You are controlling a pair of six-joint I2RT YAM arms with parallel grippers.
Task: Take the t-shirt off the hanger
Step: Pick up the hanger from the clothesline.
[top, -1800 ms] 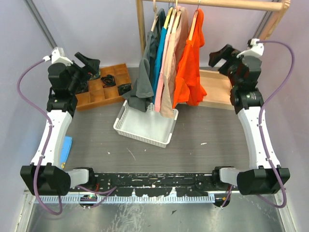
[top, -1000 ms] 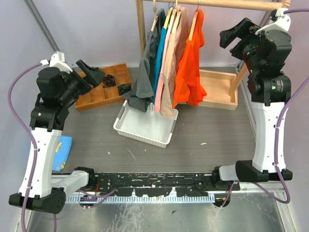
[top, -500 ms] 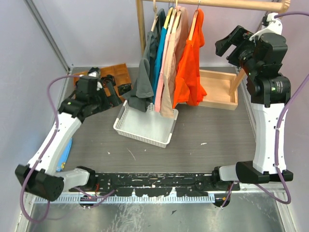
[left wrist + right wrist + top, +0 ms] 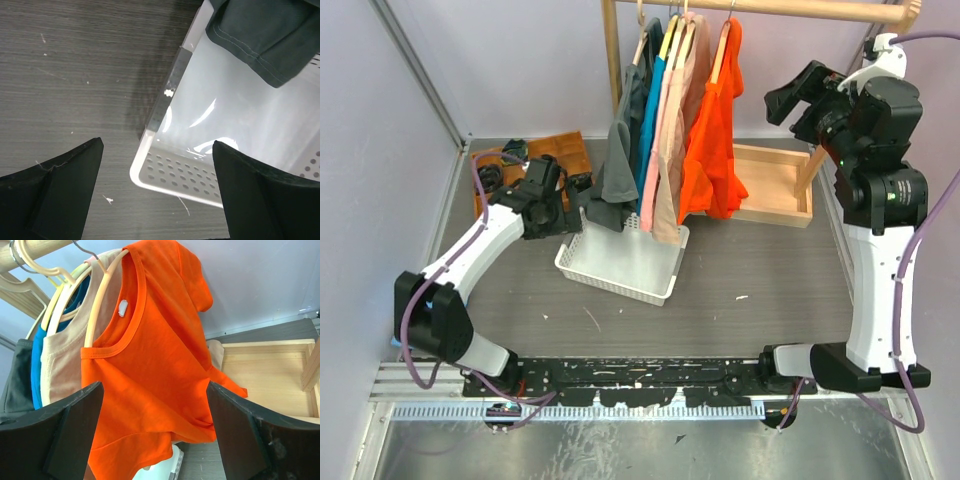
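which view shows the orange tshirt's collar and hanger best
Right wrist view: the orange t-shirt fills the frame, collar and cream hanger clear. Top external shows it small and edge-on on the rail. Left wrist shows none of it, only a white basket and a dark grey hem.

Orange t-shirt [image 4: 150,370], hung on pale hanger [image 4: 95,305]

Bare table [image 4: 750,275] before the white basket [image 4: 610,283] lies open. Hanging shirts [image 4: 665,150] crowd the rail [image 4: 800,9]; the orange t-shirt [image 4: 712,130] hangs outermost, its right side unblocked.
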